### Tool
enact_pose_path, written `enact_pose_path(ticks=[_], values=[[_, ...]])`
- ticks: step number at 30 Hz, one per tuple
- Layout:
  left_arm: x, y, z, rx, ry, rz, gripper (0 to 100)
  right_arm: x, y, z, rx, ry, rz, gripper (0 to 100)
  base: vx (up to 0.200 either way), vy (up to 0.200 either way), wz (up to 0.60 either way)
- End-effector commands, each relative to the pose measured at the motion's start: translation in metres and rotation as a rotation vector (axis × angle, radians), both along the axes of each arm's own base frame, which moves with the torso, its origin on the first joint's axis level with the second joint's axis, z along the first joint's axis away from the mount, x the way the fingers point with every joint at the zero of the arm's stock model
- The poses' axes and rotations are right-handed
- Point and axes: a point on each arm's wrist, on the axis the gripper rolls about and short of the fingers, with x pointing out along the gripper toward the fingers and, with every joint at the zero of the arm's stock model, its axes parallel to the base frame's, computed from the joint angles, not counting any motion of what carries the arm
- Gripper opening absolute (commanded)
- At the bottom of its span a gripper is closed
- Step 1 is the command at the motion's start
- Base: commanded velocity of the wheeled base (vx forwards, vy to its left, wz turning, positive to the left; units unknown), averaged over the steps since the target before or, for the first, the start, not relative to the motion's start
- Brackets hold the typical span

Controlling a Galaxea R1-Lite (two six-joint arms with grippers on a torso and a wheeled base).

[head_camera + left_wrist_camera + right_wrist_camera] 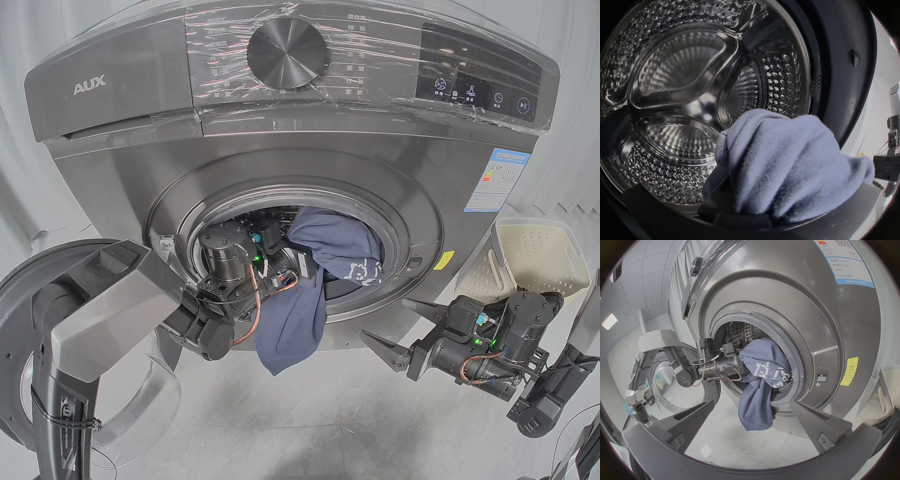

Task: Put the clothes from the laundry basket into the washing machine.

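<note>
The left gripper [301,264] sat in the washing machine [381,156] mouth under a draped navy garment [340,244], its jaws closed on the cloth; the right gripper [382,317] hung outside near the laundry basket [544,250], jaws spread; the garment's tail dangled over the rim, and its weight could drag it out if released.

The washing machine [350,162] has its port nearly plugged: the left arm [231,259] fills its left half and the navy garment [331,240] covers the rest, one fold hanging over the lower rim toward the floor [325,425]. Deeper in, the drum [678,72] has room. The open door [15,350] walls off the left, the laundry basket [544,250] the right; between them the right gripper [389,326] hovers over open floor, jaws spread.
</note>
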Motion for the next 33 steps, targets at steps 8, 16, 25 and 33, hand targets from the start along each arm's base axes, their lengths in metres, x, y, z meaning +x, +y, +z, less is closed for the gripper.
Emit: enact_pose_path(ticks=[8, 16, 25, 33], values=[[0.033, -0.018, -0.022, 0.002, 0.011, 0.025, 0, 0.0, 0.001, -0.002, -0.003, 0.006, 0.002, 100, 0.0, 0.0, 0.0], [0.066, -0.025, -0.006, -0.048, 0.007, 0.123, 0, 0.0, 0.001, -0.002, -0.004, 0.007, 0.002, 100, 0.0, 0.0, 0.0], [0.082, -0.03, 0.001, -0.081, 0.017, 0.196, 100, 0.001, 0.001, -0.003, -0.004, 0.009, 0.001, 100, 0.0, 0.0, 0.0], [0.066, -0.02, -0.006, -0.047, 0.202, 0.235, 100, 0.0, 0.001, -0.003, -0.005, 0.01, 0.002, 100, 0.0, 0.0, 0.0]])
